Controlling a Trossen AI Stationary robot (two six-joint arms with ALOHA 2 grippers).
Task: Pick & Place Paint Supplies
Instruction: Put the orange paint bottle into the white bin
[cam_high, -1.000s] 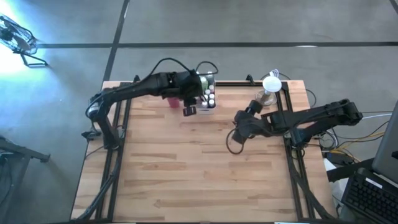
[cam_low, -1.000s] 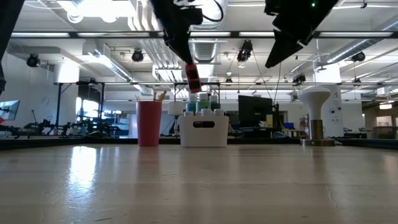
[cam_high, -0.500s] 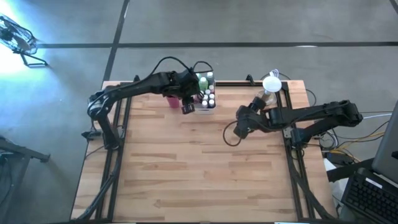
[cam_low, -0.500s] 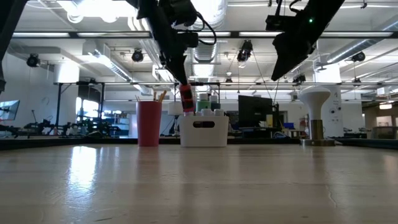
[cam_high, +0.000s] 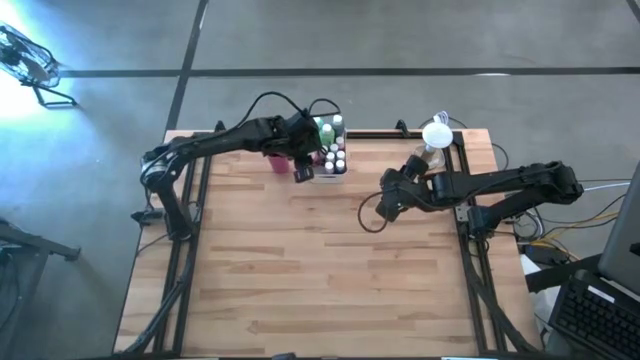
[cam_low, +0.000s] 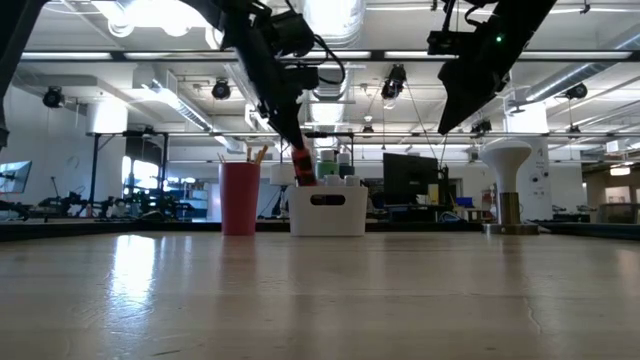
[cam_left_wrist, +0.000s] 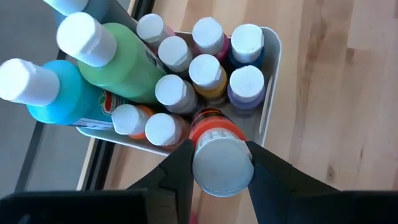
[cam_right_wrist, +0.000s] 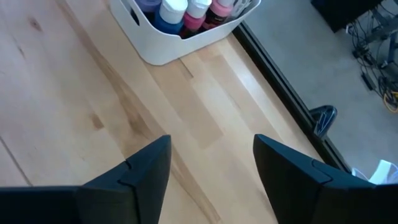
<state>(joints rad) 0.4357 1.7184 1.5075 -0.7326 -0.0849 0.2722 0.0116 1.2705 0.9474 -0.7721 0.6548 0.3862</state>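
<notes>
Pretty far along here, we'd say. The white tray at the far edge of the table is already packed with paint bottles, white caps all over, plus a big green one and a teal one leaning at its end. The left gripper is clamped on a red bottle, cap toward the camera, hanging right over the near rim of the tray, so we reckon this one is about to be dropped in. The rest of the tabletop shows no loose supplies in the high view, so this may well be among the last.

The right gripper hovers over the middle-right of the table, fingers partly open with nothing between them, just waiting.

What differs between views: the left wrist view shows most clearly the bottle colours and that the only open slot is at the near corner by the rim. The low view shows the magenta cup left of the tray with brush handles poking out, which the high view mostly hides under the left arm. The right wrist view catches just a corner of the tray and bare wood.
</notes>
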